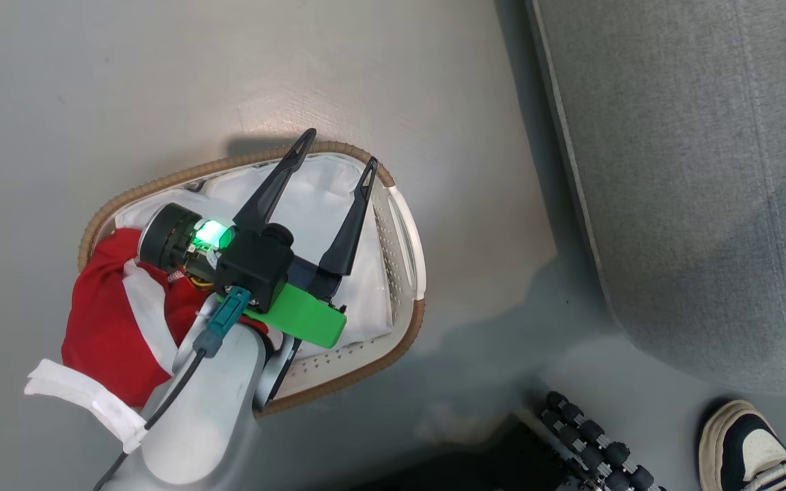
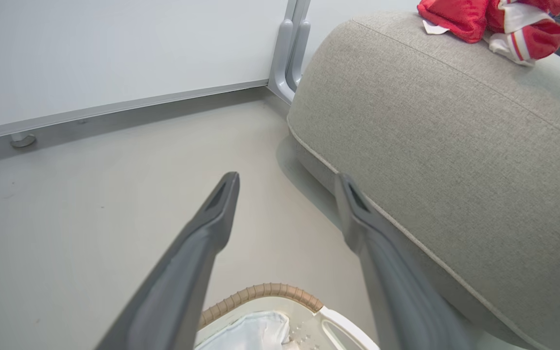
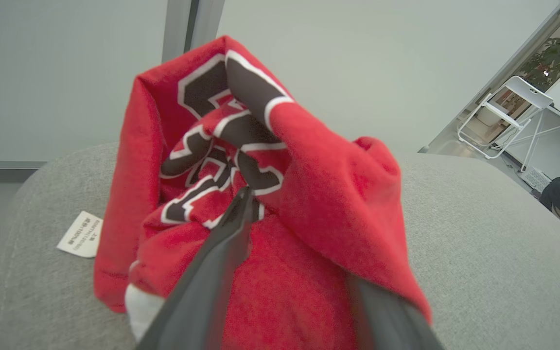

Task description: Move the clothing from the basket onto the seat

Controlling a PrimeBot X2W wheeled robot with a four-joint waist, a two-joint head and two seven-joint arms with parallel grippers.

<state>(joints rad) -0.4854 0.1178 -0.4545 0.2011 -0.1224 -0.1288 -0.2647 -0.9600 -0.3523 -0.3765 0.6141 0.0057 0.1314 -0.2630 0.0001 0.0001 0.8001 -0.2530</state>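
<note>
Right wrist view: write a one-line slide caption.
Red fabric garment with black-and-white print heaped on the grey woven sofa seat, right gripper amid its folds.

head view looks steeply down on the basket (image 1: 403, 225), seat (image 1: 693, 170) at right; left wrist view, low over the basket, faces that seat; right wrist view sits close on clothing (image 3: 319, 194) there.

Basket (image 1: 403, 239) to seat (image 1: 693, 170) — bare floor (image 1: 482, 170).

One basket (image 1: 403, 232), one grey seat (image 1: 693, 170), two red garments by my count (a striped garment (image 1: 103, 320) at the basket, a printed garment (image 3: 309, 194) on the seat), one shoe (image 1: 741, 443), one folding chair (image 3: 508, 114).
</note>
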